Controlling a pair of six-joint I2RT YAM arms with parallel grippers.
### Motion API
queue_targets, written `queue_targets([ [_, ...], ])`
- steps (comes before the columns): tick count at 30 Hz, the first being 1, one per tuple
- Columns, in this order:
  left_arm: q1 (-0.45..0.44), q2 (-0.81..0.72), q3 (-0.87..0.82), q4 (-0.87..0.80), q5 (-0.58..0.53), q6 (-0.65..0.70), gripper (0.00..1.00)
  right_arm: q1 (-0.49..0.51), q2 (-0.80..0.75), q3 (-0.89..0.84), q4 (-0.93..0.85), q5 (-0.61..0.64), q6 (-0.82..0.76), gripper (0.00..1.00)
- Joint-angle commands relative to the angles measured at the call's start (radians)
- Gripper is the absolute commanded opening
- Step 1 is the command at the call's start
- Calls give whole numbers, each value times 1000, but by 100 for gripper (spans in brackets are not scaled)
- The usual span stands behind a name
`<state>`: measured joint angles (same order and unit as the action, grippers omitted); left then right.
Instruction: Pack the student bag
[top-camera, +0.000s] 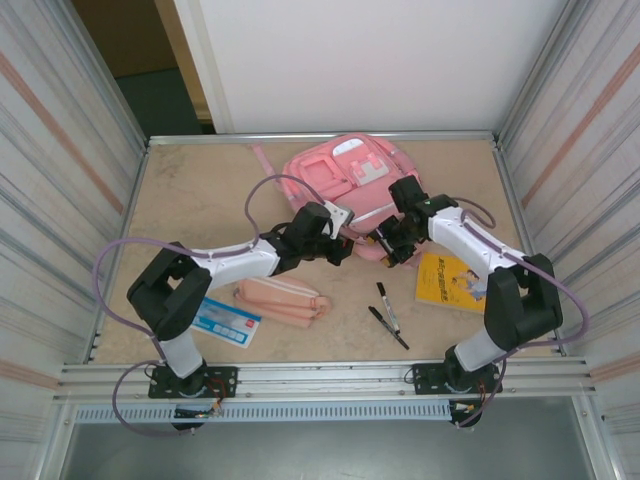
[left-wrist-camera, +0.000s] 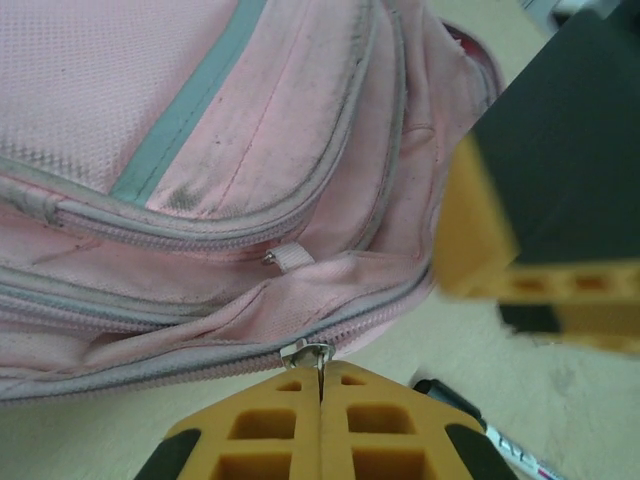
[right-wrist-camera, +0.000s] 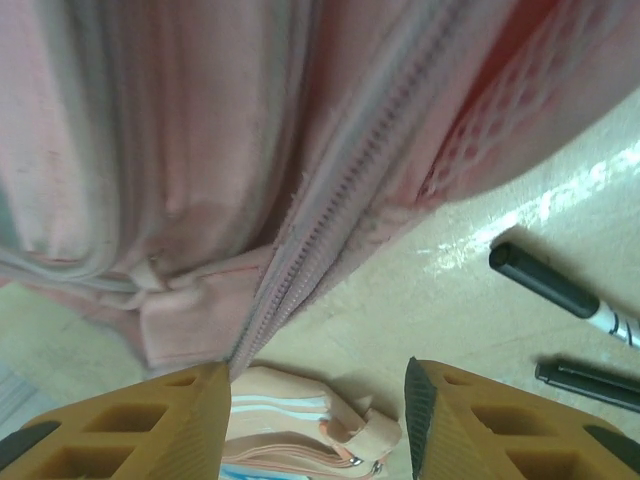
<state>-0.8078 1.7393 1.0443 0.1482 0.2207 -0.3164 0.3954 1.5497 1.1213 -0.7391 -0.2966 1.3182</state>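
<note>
- Top external view: a scuffed tan table (top-camera: 200, 200) sits boxed in by ribbed metal walls (top-camera: 60, 150) on both sides. A white panel (top-camera: 380, 60) stands behind it, and a dark doorway (top-camera: 165, 100) opens at the far left corner.
- The student bag (top-camera: 345, 175), pink with white panels, lies flat at the far middle of the table. Both arms reach in to its near edge.
- Nearer the arm bases lie a pink pouch (top-camera: 283, 300), a blue-and-white card (top-camera: 225, 320) just to its left, two black markers (top-camera: 387, 307) and a yellow book (top-camera: 447, 280) by the right arm.
- Left wrist view, up close, adds the fine detail. The left gripper (left-wrist-camera: 320, 385) has its orange fingers pressed together on a small metal zip pull (left-wrist-camera: 308, 351) at the bag's lowest zip line. Grey grime marks the pink fabric above.
- Right wrist view gives the other side. The right gripper (right-wrist-camera: 315, 420) stands part open and holds nothing, just off the bag's edge. A zip line runs down toward its left finger, with the pouch below the gap and the markers lying on the table to the right.
</note>
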Motion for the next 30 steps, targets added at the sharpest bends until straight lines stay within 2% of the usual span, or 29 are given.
queue_targets([
  [1,-12,1,31,105,49,-21,0,6,41,21,36,48,92,49],
  [5,-15,-4,-1,128,43,-14,0,-8,97,54,50,47,52,42],
  [8,2,-35,-41,123,23,-7,0,-23,77,47,46,84,33,35],
  [11,28,-63,-69,96,-4,4,0,-38,37,15,79,93,16,6],
  [12,40,-72,-69,72,-22,6,0,-43,25,8,86,93,11,0],
  [15,100,-98,-71,-47,-116,-7,0,-55,-15,17,78,94,-22,0],
  [20,259,-62,-23,-252,-225,-124,0,-61,-56,35,62,60,-57,0],
  [25,348,18,41,-308,-233,-192,0,-25,-50,30,118,22,-54,0],
  [28,358,38,74,-286,-168,-173,0,10,-17,34,142,51,-58,3],
  [30,358,18,63,-249,-131,-167,7,31,19,43,165,55,-71,6],
])
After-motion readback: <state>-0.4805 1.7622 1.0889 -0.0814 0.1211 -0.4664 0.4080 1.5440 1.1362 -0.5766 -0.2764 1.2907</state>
